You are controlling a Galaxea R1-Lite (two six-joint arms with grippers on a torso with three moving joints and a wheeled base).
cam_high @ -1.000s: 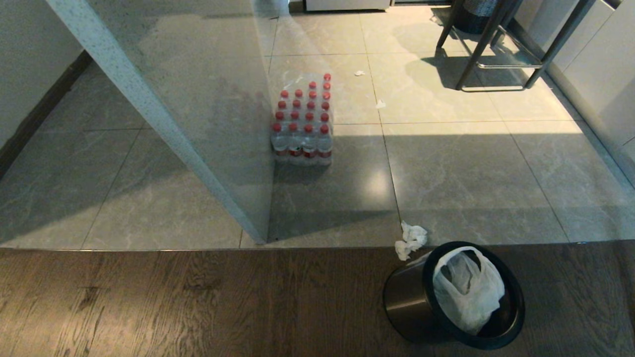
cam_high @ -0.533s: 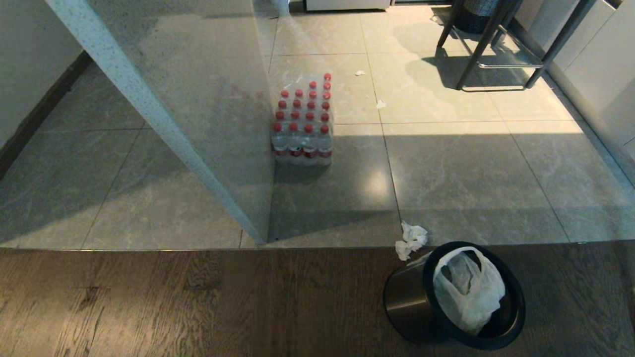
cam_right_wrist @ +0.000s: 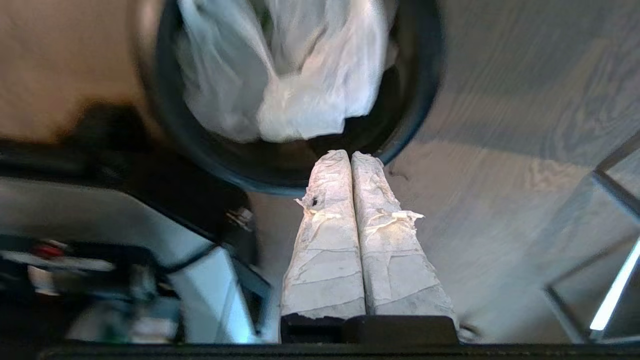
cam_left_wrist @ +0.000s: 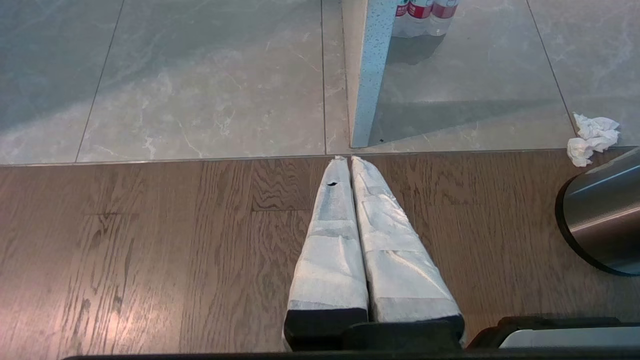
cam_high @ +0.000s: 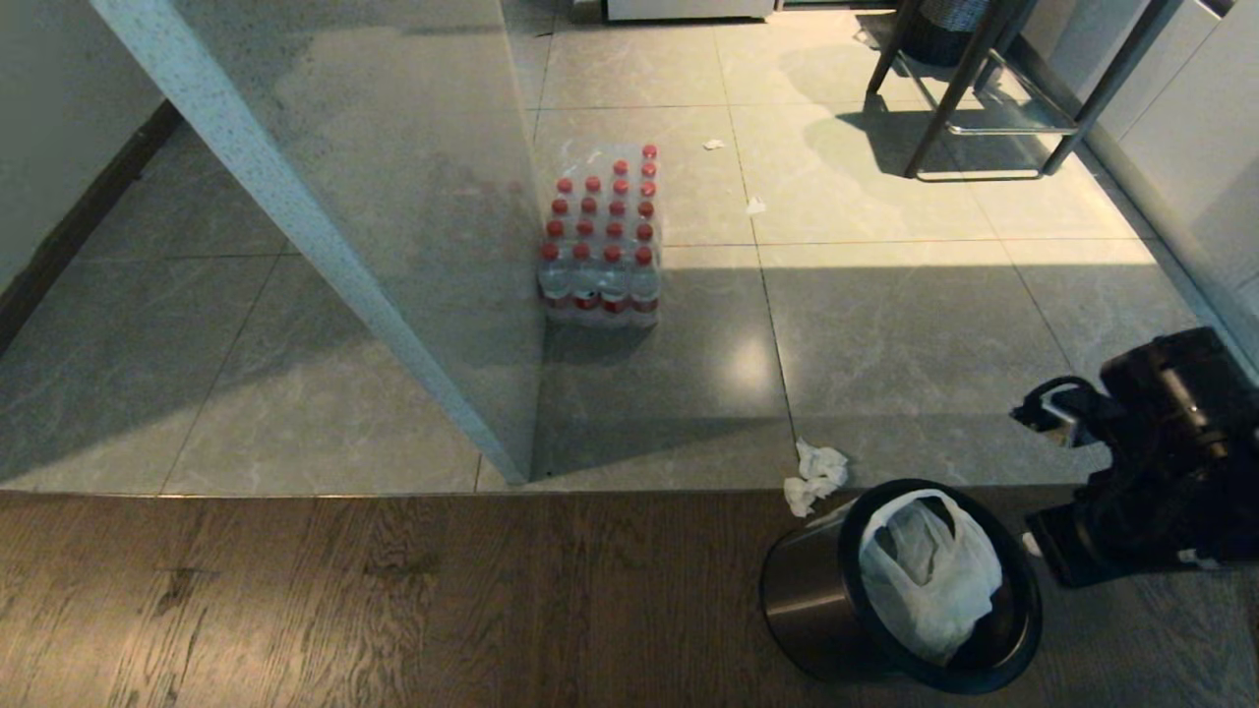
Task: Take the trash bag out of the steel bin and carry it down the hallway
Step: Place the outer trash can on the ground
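Hovering just to the right of the steel bin, my right pincer has its two taped fingers pressed together on nothing. From its wrist camera, the fingertips sit at the bin's black rim, with the trash bag a little beyond them, apart and untouched. That white bag sits inside the bin, its handles lying within the rim. On the wood floor the bin stands near the tile edge, a crumpled tissue just beside it. My left pincer hangs closed and empty above the wood, well apart from the bin. A pack of red-capped bottles stands on the tiles.
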